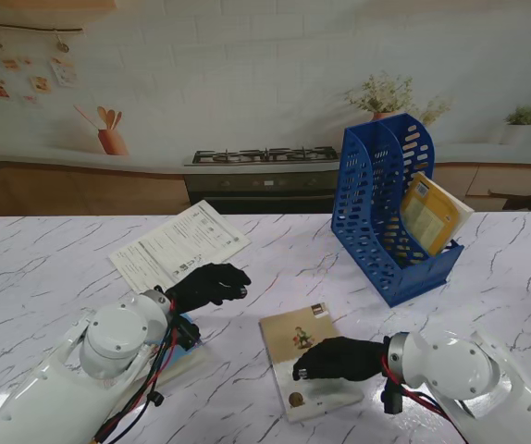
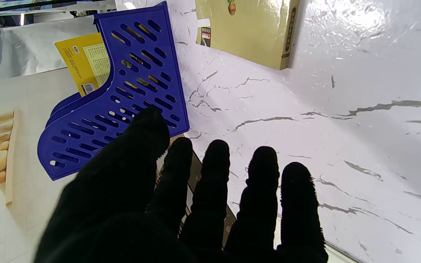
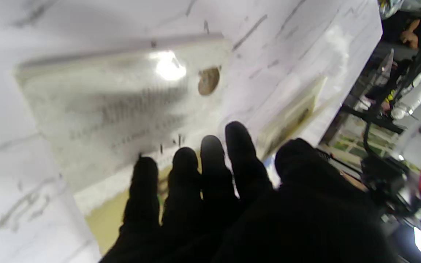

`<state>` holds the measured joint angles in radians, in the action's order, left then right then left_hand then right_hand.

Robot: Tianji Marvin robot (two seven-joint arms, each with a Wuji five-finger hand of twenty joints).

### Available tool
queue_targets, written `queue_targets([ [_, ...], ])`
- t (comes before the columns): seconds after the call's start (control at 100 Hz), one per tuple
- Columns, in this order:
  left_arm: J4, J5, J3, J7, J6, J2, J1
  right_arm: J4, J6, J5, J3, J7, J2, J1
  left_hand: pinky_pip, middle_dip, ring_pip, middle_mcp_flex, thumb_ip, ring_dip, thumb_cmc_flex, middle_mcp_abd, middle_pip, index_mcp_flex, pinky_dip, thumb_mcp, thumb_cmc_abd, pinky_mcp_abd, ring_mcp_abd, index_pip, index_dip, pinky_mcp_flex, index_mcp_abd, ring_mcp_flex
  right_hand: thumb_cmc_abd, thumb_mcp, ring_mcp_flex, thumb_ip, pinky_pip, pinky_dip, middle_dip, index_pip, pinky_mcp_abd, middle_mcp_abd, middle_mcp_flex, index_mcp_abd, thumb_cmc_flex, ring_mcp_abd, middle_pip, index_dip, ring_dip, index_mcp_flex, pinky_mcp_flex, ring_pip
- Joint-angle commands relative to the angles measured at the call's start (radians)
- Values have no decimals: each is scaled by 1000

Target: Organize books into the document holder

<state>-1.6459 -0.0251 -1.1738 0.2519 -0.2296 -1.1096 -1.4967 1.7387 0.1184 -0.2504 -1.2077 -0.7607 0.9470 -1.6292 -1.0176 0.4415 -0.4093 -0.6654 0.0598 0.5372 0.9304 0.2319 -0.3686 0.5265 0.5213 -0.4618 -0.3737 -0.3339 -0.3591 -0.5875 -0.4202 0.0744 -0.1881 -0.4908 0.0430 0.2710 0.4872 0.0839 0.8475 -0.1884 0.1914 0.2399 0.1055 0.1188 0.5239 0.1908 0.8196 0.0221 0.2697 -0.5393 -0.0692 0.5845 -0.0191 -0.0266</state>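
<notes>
Books are my job here: one yellow book (image 1: 430,215) already leans in the blue document holder (image 1: 388,208), far right on the marble table (image 1: 43,268). A second, the pale cover book (image 1: 305,361), lies flat near me, right of centre. My right hand (image 1: 338,358), gloved black, moves just over its middle right part with fingers part open, holding nothing yet. My left hand (image 1: 207,284) hovers left of centre, fingers loosely apart and empty, just beyond a thin booklet (image 1: 184,361) partly hidden under that forearm. To do this step well, I would slide the pale cover book toward the table edge or tip one side up, so fingers can get under it before lifting. A printed sheet (image 1: 179,245) lies farther off on the left, well clear. The holder's low, open front faces me, so the book must enter upright from the open side, beside the yellow book.
</notes>
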Motion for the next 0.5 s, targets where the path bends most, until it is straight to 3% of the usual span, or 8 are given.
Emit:
queue_targets([
  [0.0, 12, 12, 11, 10, 16, -9, -1, 33, 11, -9, -29, 59, 19, -38, 5, 1, -8, 14, -11, -2, 34, 3, -17, 15, 1, 23, 26, 16, 13, 1, -5, -5, -7, 6, -5, -41, 29, -48, 53, -26, -4, 6, -73, 13, 31, -1, -23, 10, -2, -8, -33, 25, 24, -46],
  [0.04, 16, 17, 15, 11, 15, -9, 0, 40, 14, -24, -51, 117, 31, -59, -3, 2, -13, 10, -11, 0, 33, 5, -19, 15, 5, 24, 27, 13, 9, 1, -5, 2, -9, -1, -22, -49, 54, -49, 81, -40, 0, 19, -25, 15, 58, -9, -33, 21, 7, -15, -45, 41, 50, -69],
  [0.05, 17, 18, 16, 11, 14, -10, 1, 42, 13, -29, -56, 133, 35, -64, -5, 2, -14, 9, -11, 0, 33, 7, -20, 16, 6, 24, 27, 13, 8, 1, -5, 4, -10, -3, -40, -48, 80, -50, 112, -56, 4, 34, 20, 17, 88, -18, -43, 33, 17, -21, -61, 55, 74, -98],
  [0.1, 23, 26, 23, 10, 13, -11, 3, 47, -2, -60, -79, 212, 53, -86, -26, 3, -29, 4, -12, 7, 31, 11, -23, 16, 16, 24, 27, 6, -2, 2, -4, 19, -12, -17, -64, -31, 130, -49, 183, -97, 25, 69, 110, 11, 141, -46, -71, 48, 44, -40, -105, 72, 125, -167],
  [0.17, 28, 35, 30, 14, 10, -12, 5, 50, -43, -90, -107, 295, 74, -105, -75, 9, -68, -21, -14, 23, 25, 22, -39, 17, 39, 23, 31, -4, -10, 4, -1, 67, -24, -62, -94, -9, 172, -46, 250, -136, 46, 88, 168, 31, 178, -50, -103, 82, 52, -54, -143, 84, 166, -215],
  [0.24, 29, 39, 37, 7, -3, -15, 3, 50, -83, -119, -131, 340, 85, -113, -109, 9, -95, -52, -14, 29, 18, 39, -49, 25, 54, 22, 32, -17, -21, 3, 1, 120, -43, -104, -105, -3, 204, -44, 281, -153, 52, 95, 179, 44, 202, -48, -117, 101, 56, -58, -154, 100, 201, -231],
  [0.38, 38, 44, 57, 6, -33, -16, 3, 37, -119, -145, -165, 316, 82, -111, -193, -8, -160, -104, -17, 16, -4, 69, -63, 37, 97, 19, 47, -57, -61, 8, 13, 234, -78, -183, -102, 4, 224, -43, 287, -160, 50, 94, 181, 68, 228, -26, -130, 122, 50, -57, -152, 118, 214, -227],
  [0.49, 67, 60, 83, 35, -43, -14, 25, 12, -121, -141, -168, 295, 77, -107, -203, -17, -175, -77, -30, 1, -19, 68, -62, 11, 107, 26, 81, -70, -76, 23, 20, 234, -95, -183, -101, 10, 235, -43, 287, -162, 45, 92, 179, 82, 238, -16, -134, 131, 45, -53, -145, 131, 221, -225],
])
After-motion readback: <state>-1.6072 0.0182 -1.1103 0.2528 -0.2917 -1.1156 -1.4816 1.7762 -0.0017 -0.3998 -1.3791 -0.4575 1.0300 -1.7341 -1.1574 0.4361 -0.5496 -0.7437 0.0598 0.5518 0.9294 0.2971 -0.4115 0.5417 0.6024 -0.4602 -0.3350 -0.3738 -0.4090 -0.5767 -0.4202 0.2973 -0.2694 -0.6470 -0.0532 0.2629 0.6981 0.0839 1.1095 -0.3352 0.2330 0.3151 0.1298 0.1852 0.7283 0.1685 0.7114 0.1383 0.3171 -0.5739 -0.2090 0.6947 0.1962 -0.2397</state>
